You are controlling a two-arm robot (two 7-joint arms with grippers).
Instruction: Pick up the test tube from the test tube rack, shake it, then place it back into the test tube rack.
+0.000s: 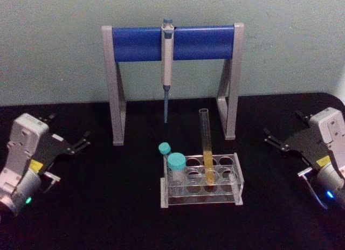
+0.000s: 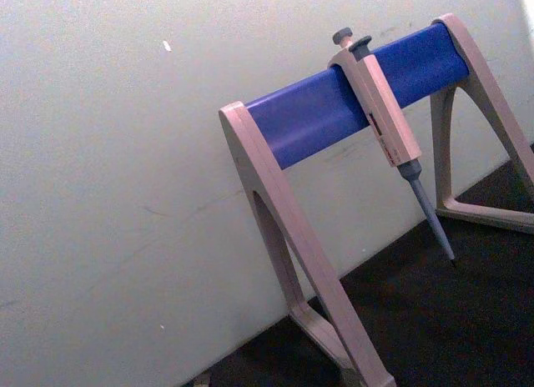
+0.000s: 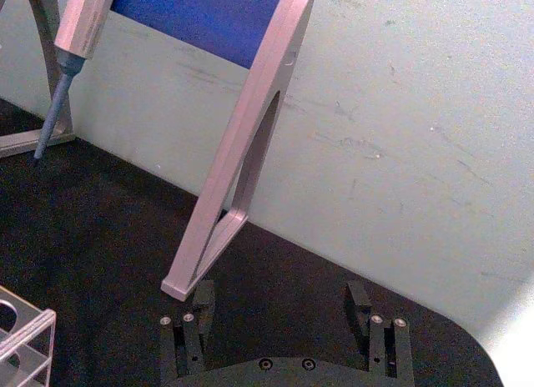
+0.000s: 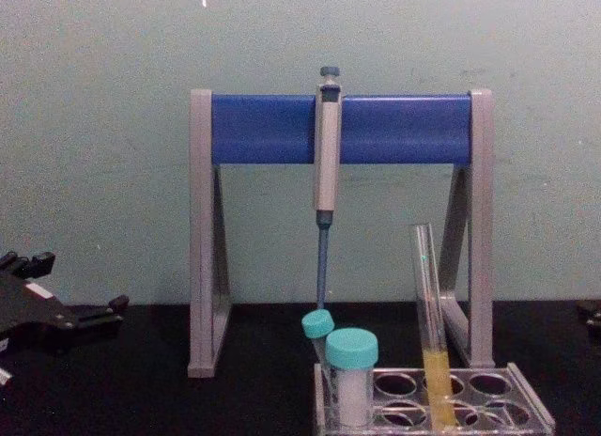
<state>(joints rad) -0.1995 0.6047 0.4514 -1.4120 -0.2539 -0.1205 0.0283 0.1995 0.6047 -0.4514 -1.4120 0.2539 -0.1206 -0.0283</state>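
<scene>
Both w/ fingers (image 3: 359, 299) wide: left gripper (image 1: 70, 126), right gripper (image 1: 283, 125), over black table (image 1: 108, 207); pale-green wall (image 1: 54, 56) behind.

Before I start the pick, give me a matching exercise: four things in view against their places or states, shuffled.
Things:
1. test tube
2. pipette
3. vials
4. right gripper

Places or states:
a. hanging on the stand
b. open, at the robot's right
c. teal-capped, at the rack's left end
d. upright in the rack, yellow liquid inside

Pairs: 1-d, 2-a, 3-c, 4-b
</scene>
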